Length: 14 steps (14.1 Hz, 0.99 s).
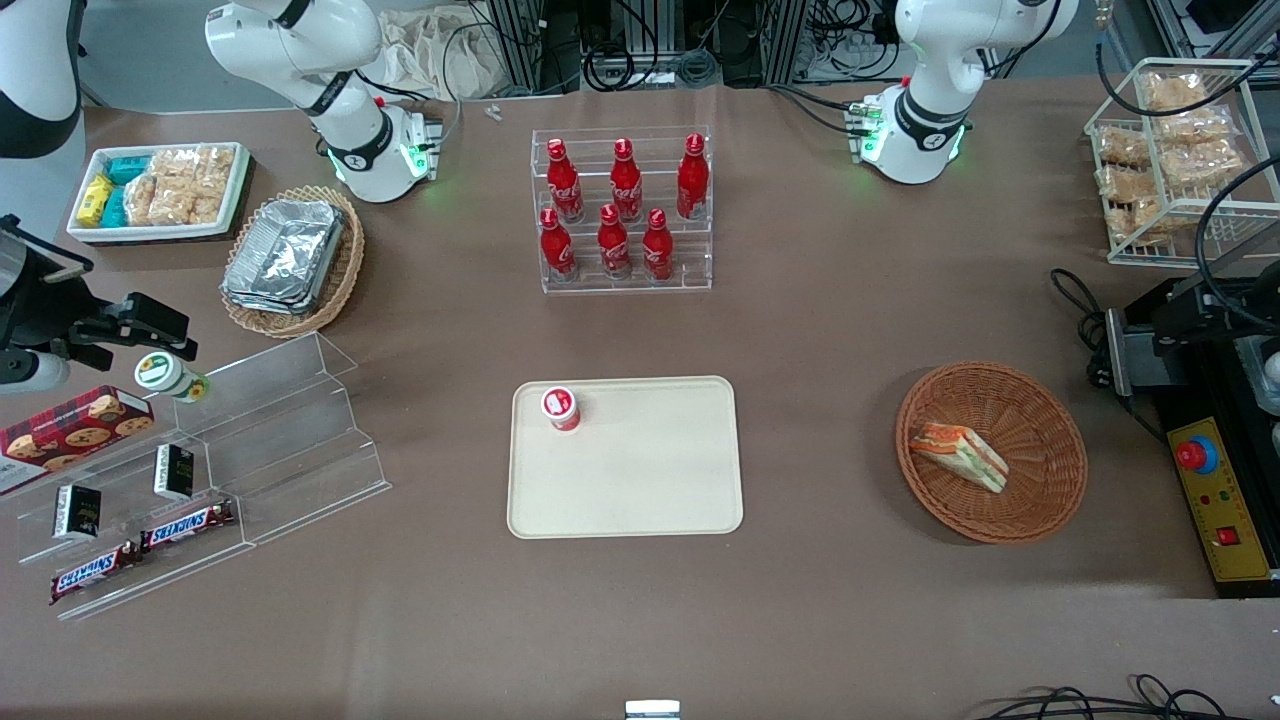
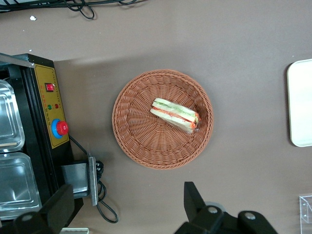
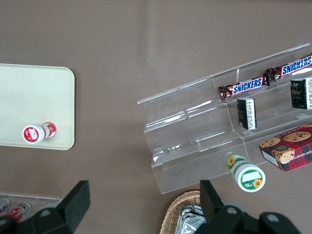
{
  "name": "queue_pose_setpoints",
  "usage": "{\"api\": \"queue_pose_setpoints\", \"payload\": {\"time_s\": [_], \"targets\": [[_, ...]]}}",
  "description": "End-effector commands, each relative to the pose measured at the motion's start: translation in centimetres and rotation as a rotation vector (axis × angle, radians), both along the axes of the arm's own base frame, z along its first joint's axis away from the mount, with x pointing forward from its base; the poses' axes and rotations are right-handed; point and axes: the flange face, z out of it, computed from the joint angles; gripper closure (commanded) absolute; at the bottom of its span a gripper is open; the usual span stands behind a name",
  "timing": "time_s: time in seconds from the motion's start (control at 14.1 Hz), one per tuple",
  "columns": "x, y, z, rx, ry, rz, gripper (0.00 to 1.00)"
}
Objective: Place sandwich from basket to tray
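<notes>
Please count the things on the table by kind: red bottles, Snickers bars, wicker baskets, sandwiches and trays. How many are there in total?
Bottles: 6
Snickers: 2
Baskets: 2, the round basket and the oval basket
Sandwich: 1
Tray: 1
Total: 12
The end effector hangs open above the table, near the round basket.

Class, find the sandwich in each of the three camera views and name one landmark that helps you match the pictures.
Front view: the sandwich lies in the basket, toward the working arm's end of the table.
Left wrist view: the sandwich lies in the basket, seen from above by the gripper, which is open and apart from it.
Right wrist view: no sandwich.
Shared landmark: the tray, whose rim shows in the left wrist view and whose corner shows in the right wrist view.
</notes>
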Motion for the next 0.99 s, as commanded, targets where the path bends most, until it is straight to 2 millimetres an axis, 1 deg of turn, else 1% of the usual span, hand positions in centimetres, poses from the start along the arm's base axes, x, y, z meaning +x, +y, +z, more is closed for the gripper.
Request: {"api": "queue_pose_setpoints", "payload": {"time_s": [0.0, 0.28, 0.35, 0.5, 0.57, 0.71, 0.92], "targets": [[-0.6, -0.4, 0.3, -0.013, 0.006, 0.022, 0.0], [-0.3, -0.5, -0.4, -0.011, 0.017, 0.018, 0.0], [0.0, -0.8, -1.6, -0.012, 0.04, 0.014, 0.0], [-0.3, -1.6, -4.3, -0.014, 0.081, -0.001, 0.0], [-0.3, -1.8, -5.4, -0.013, 0.078, -0.004, 0.0], [-0.4, -2.9, -8.1, -0.011, 0.079, -0.025, 0.0], [-0.7, -2.7, -12.4, -0.017, 0.101, -0.015, 0.0]]}}
